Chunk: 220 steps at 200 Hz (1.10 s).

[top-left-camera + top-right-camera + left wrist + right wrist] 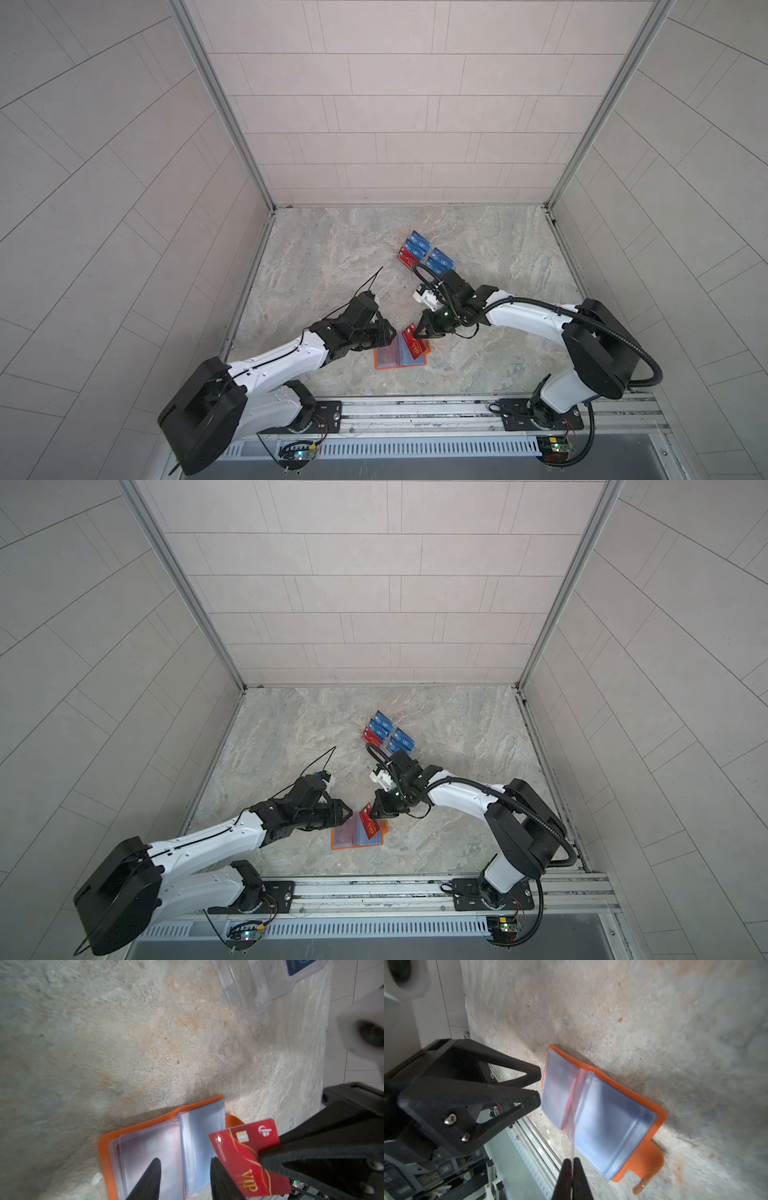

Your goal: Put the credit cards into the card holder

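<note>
The orange card holder (376,362) (333,842) lies open on the stone table, clear sleeves up. My right gripper (417,332) (371,812) (573,1162) is shut on a red VIP credit card (413,344) (239,1153). It holds the card tilted over the holder's right page. In the right wrist view the card (572,1126) shows edge-on above the holder's (661,1114) fold. My left gripper (392,334) (185,1160) is open over the holder's (104,1147) sleeves with nothing between its fingers. More blue and red credit cards (426,255) (388,735) stand farther back.
The spare cards sit in a clear acrylic stand (249,991) behind the right arm. A metal rail (415,409) runs along the table's front edge. Tiled walls close in the left, right and back sides.
</note>
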Tool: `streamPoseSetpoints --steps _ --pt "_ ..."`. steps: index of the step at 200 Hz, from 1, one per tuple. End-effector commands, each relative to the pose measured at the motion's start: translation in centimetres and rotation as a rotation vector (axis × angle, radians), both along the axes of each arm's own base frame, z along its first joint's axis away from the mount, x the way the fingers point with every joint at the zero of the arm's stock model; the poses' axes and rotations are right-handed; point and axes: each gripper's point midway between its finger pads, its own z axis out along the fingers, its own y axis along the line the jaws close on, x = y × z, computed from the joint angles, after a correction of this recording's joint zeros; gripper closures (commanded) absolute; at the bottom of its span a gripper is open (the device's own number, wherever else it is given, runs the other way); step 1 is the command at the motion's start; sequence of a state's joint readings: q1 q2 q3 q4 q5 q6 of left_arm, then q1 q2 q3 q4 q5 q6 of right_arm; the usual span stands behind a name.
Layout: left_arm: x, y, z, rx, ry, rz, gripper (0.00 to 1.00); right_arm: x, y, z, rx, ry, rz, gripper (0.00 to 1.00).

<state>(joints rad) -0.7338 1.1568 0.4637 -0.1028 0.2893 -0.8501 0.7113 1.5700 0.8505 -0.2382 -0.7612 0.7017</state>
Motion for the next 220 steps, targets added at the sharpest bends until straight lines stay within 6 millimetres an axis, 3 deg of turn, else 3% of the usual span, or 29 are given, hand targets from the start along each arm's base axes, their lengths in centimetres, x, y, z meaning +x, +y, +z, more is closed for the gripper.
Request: streamPoseSetpoints --steps 1,34,80,220 --pt "-0.1 0.3 -1.0 0.017 0.010 0.013 0.59 1.0 2.1 0.9 0.110 0.004 -0.062 1.00" --pt "-0.7 0.8 -2.4 0.045 0.043 0.011 0.65 -0.3 2.4 -0.4 0.102 0.034 -0.056 1.00" --pt "-1.4 1.5 -3.2 0.071 0.076 0.020 0.68 -0.6 2.2 -1.8 0.072 0.062 -0.058 1.00" --pt "-1.8 1.7 -3.6 0.079 0.084 0.011 0.67 -1.6 1.5 -2.8 0.033 0.080 -0.061 1.00"
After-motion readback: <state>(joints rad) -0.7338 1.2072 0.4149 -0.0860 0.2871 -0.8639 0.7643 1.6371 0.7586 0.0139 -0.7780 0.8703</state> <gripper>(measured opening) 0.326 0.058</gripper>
